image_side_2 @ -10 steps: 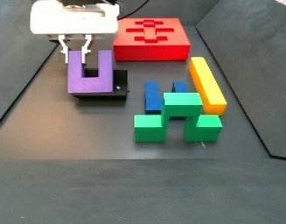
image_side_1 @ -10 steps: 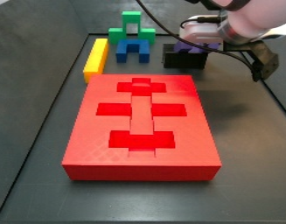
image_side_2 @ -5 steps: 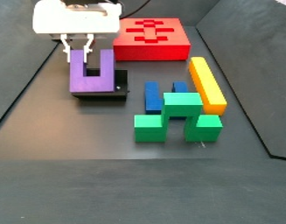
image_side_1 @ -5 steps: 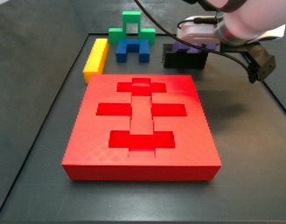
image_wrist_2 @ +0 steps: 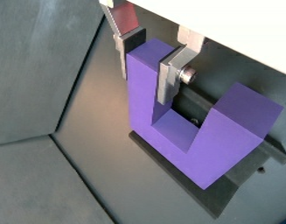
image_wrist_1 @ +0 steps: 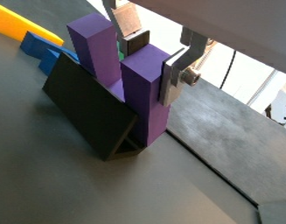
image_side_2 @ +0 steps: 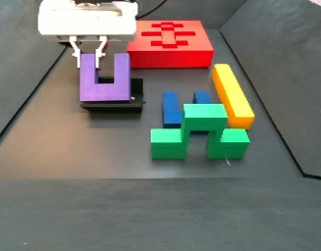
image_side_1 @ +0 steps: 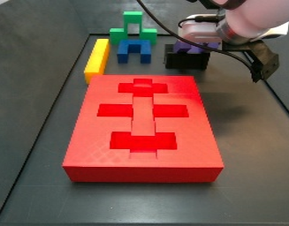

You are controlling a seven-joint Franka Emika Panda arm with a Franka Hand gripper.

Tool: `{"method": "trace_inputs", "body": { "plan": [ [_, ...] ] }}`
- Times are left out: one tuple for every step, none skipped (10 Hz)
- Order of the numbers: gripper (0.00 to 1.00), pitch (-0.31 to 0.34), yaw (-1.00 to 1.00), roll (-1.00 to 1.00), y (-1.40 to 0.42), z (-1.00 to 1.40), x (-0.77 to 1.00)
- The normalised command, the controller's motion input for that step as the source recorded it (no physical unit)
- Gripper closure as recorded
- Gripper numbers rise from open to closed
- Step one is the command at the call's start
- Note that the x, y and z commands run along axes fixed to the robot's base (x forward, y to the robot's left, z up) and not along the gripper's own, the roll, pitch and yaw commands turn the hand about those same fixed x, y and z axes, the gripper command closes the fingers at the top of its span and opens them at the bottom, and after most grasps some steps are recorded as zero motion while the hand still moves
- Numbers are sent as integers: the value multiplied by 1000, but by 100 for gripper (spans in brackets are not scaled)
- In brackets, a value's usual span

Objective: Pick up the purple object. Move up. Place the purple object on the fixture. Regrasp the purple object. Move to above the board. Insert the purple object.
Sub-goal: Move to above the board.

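Purple object (image_side_2: 102, 80) sits upright on the fixture (image_side_2: 114, 104), prongs up, beside the board (image_side_1: 141, 126). Gripper (image_side_2: 86, 50) has shifted slightly versus 1 s ago. Fingers (image_wrist_2: 169, 72) straddle 1 prong in both wrist views; 1 pad looks flush on it, the other side isn't clear, so I cannot tell if they clamp it. Block shifted slightly on the fixture. Likely the regrasp step; lift toward the board not started. Blue (image_side_2: 174, 105), green (image_side_2: 195, 132), yellow (image_side_2: 231, 92) blocks lie close together.

Dark floor (image_side_2: 71, 176) carries board (image_side_2: 176, 44), fixture (image_side_2: 113, 105), yellow bar (image_side_2: 231, 93), blue block (image_side_2: 172, 106), green block (image_side_2: 198, 132).
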Motion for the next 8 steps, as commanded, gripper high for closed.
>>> {"method": "trace_inputs", "body": {
  "plan": [
    [100, 0, 0, 0, 0, 1400, 0],
    [100, -42, -4, -24, -33, 1400, 17],
    [100, -39, -20, -75, -21, 1400, -7],
    [100, -29, -30, -48, -10, 1400, 0],
    [100, 14, -33, -22, -35, 1400, 7],
    [100, 30, -35, -14, -30, 1400, 4],
    [100, 45, -24, -16, -24, 1400, 15],
    [100, 74, -16, -10, -27, 620, 22]
  ]
}}
